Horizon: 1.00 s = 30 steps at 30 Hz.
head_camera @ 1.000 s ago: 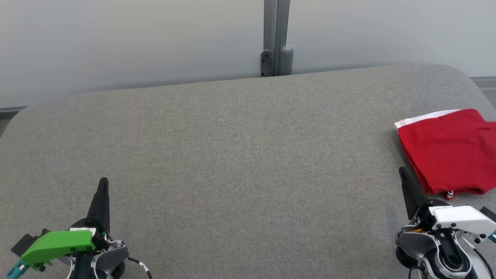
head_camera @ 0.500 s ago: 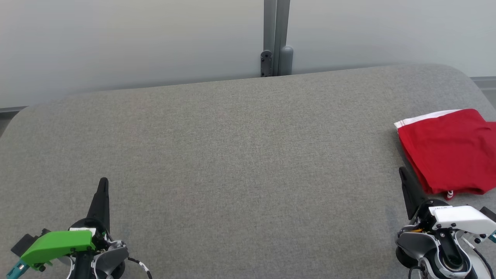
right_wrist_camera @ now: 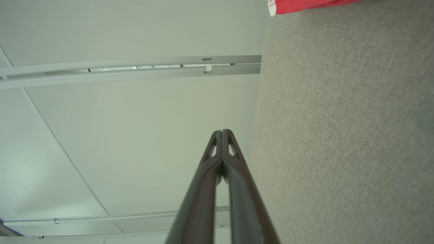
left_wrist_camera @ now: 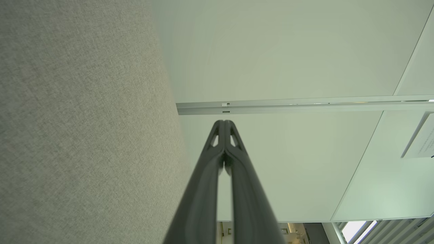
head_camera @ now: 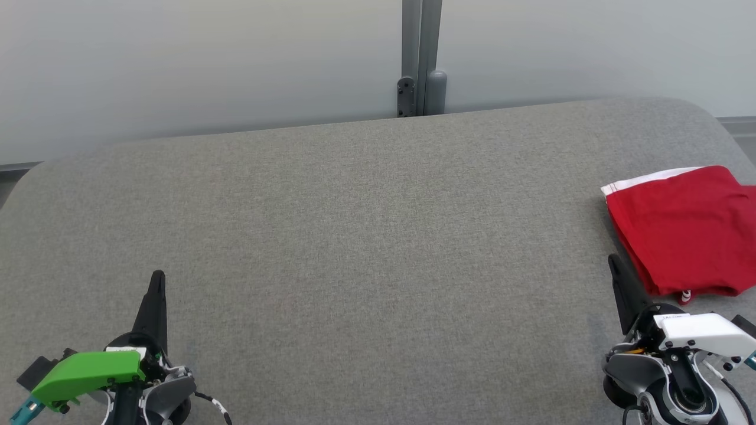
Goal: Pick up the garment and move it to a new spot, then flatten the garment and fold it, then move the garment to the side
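Red cloth, the folded garment (head_camera: 679, 230), is lying at the right edge of the grey fabric-covered bench (head_camera: 354, 236). A white band is showing along its far edge, and its right part is running past the head view's side. The right fingers (head_camera: 623, 289) are pointing away from the robot near the bench's front right corner, just beside the garment's near left corner; contact cannot be told. In the right wrist view these fingers (right_wrist_camera: 203, 189) are pressing together at the tips, pinching nothing, with a strip of the garment (right_wrist_camera: 305, 5) showing at the top edge. The left fingers (head_camera: 156, 301) are pointing the same way near the front left corner, well apart from the garment. In the left wrist view they (left_wrist_camera: 203, 189) are likewise pressing together, empty. A pale wall (head_camera: 177, 59) and a grey post (head_camera: 420, 59) are standing behind the bench's far edge.
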{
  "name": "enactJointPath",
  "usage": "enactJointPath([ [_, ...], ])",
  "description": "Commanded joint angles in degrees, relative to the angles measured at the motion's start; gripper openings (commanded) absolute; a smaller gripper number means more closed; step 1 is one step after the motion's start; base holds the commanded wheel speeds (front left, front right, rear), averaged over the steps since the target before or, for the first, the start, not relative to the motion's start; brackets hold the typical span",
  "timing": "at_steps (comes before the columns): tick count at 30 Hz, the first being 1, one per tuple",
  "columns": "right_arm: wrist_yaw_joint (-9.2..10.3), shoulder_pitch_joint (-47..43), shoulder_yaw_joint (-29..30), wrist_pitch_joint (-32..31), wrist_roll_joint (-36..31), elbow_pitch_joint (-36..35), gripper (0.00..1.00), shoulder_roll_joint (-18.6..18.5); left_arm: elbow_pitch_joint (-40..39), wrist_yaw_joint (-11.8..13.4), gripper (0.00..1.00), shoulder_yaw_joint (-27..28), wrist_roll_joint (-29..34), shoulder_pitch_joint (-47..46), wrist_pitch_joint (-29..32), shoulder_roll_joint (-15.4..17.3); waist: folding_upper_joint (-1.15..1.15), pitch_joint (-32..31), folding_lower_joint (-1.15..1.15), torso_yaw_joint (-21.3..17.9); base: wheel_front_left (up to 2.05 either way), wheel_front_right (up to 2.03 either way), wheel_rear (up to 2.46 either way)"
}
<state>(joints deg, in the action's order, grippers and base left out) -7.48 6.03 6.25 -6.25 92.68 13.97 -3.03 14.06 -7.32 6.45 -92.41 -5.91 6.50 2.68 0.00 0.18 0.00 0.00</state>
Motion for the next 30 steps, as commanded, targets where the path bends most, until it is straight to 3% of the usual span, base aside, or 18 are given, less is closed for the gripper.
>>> enactJointPath([
  [1, -0.02, 0.38, 0.16, -0.32, -0.11, 0.13, 0.00, -0.02, 0.03, -0.36, 0.00, 0.14, -0.04, -0.73, 0.24, 0.38, 0.00, 0.00, 0.00, 0.00, 0.00, 0.00, 0.00],
  [30, -0.02, 0.39, 0.26, -0.32, -0.23, 0.13, 0.00, 0.07, 0.04, -0.36, 0.00, 0.14, -0.04, -0.73, 0.24, 0.38, 0.00, 0.00, 0.00, 0.00, 0.00, 0.00, 0.00],
])
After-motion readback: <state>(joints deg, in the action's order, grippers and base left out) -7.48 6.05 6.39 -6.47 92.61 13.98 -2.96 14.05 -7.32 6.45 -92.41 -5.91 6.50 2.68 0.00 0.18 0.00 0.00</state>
